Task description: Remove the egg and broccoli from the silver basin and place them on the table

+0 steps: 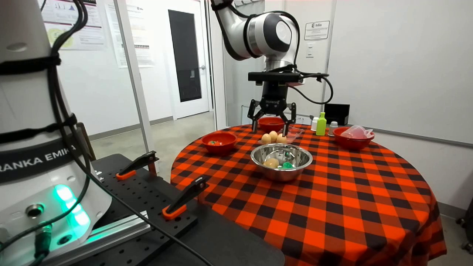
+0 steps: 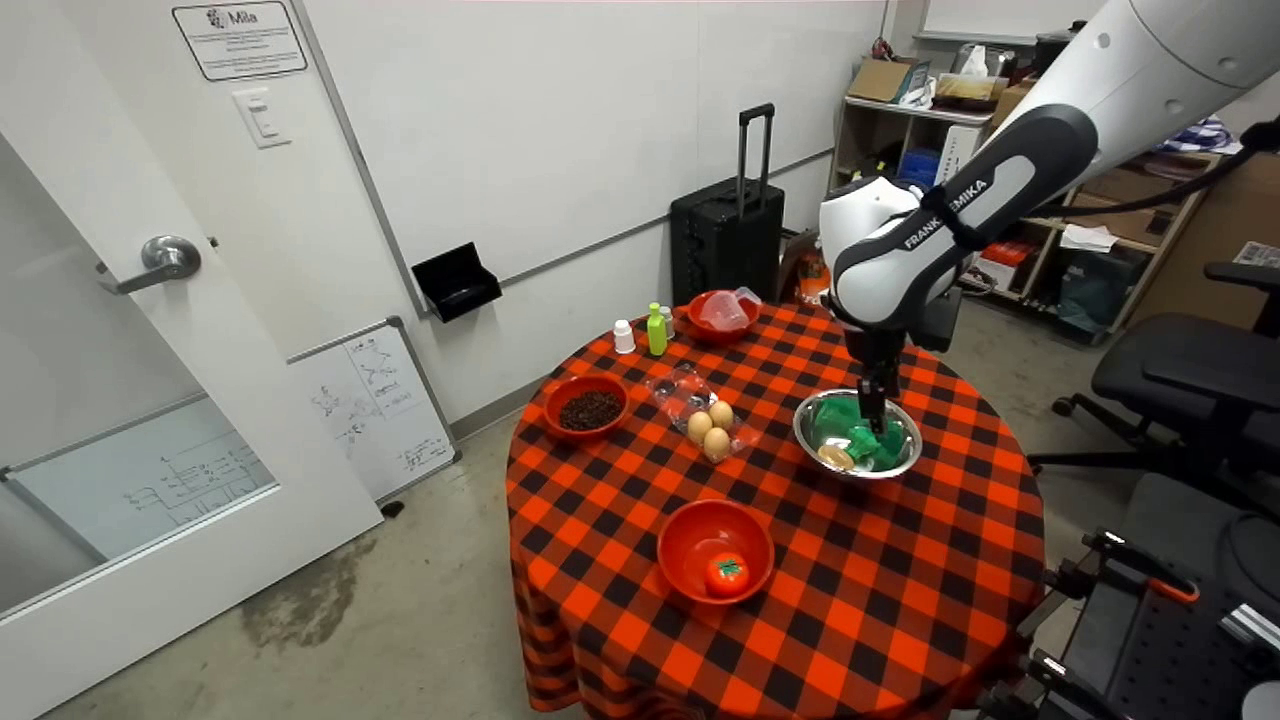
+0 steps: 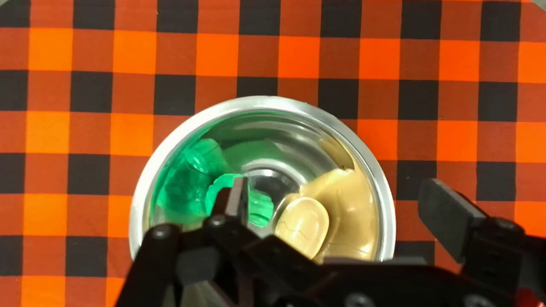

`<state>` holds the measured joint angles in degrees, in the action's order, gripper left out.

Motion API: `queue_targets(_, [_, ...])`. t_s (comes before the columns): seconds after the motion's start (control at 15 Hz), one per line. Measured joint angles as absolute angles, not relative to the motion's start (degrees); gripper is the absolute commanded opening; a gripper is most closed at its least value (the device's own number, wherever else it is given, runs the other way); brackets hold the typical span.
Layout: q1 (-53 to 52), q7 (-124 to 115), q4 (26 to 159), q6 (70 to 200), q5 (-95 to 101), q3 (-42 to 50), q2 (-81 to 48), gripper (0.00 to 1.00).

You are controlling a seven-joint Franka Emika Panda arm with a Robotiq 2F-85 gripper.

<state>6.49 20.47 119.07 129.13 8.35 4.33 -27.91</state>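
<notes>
egg (image 3: 302, 224): smooth, tan oval, inside silver basin (image 3: 264, 102) | broccoli (image 3: 218, 187): bright green, lumpy, near egg, same basin | pincer (image 1: 270, 130): spread wide, gripping nothing; hides part of broccoli in wrist view

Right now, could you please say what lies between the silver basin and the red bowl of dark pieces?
Between the silver basin and that red bowl, an exterior view shows three eggs and a clear carton.

round table (image 1: 343, 207), draped in red-and-black checkered cloth (image 2: 850, 600). on it: 1 silver basin (image 1: 281, 175); 3 red bowls (image 2: 692, 550); 1 clear plastic carton (image 2: 681, 388); 1 yellow-green bottle (image 2: 656, 332), 2 small containers (image 2: 624, 338) beside it.
</notes>
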Motion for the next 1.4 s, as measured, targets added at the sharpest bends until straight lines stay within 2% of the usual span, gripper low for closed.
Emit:
queue_targets(0.53, [6.8,20.1,116.9,135.4,8.4,4.3,-33.7,1.0])
queue_targets(1.4, [7.2,19.6,108.4,136.1,8.4,4.2,-41.9,1.0])
